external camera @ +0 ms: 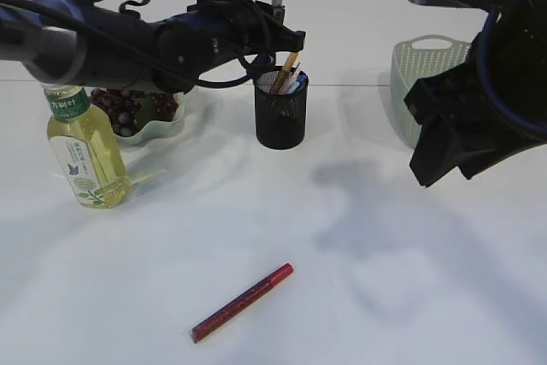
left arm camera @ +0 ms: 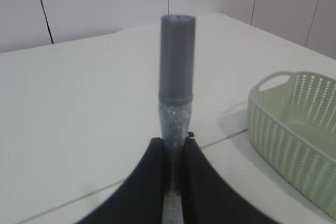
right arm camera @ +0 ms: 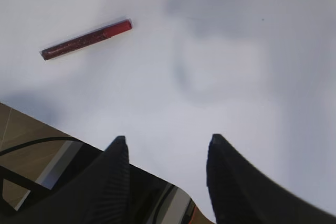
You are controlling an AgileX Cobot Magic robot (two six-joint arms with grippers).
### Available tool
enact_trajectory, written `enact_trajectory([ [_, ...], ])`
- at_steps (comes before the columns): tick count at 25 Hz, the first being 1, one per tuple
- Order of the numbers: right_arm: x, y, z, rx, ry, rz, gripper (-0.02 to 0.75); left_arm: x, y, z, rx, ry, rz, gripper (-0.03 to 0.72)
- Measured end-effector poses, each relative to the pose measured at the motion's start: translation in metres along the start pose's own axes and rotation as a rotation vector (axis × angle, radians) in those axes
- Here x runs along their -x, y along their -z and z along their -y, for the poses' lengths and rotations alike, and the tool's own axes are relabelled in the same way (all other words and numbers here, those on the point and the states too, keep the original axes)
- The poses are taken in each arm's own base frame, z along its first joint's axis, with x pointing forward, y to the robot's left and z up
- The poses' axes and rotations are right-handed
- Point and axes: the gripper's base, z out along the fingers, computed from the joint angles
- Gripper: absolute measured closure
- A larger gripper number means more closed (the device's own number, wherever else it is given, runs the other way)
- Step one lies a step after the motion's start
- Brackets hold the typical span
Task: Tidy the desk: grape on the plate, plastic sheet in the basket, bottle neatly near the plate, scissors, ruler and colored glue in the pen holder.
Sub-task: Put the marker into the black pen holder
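Your left gripper [left arm camera: 172, 153] pinches the grey glue stick [left arm camera: 176, 77] upright above the pen holder [external camera: 281, 110], while your right gripper [right arm camera: 167, 153], gaping empty, overlooks the red glue stick [external camera: 242, 303] near the table's [external camera: 410, 279] front edge.

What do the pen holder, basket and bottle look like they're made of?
Pen holder: black wire mesh, likely metal; light shows through the fine grid. Basket: pale green moulded plastic, matte, with rows of regular perforations and a cut-out handle. Bottle: clear glossy plastic, probably PET; yellow-green liquid shows through, with a printed label and green neck band.
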Motion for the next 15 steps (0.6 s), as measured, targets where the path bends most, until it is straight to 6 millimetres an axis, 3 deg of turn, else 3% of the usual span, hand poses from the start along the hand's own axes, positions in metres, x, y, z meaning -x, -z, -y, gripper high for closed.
enact_trajectory([
  [7, 0.0, 0.0, 0.001, -0.007, 0.003, 0.0, 0.352, -0.023, -0.034, -0.001, -0.007, 0.003, -0.068, 0.655],
  [15, 0.0, 0.0, 0.002, -0.022, 0.008, 0.001, 0.352, -0.031, -0.038, -0.016, 0.019, 0.023, -0.118, 0.654],
])
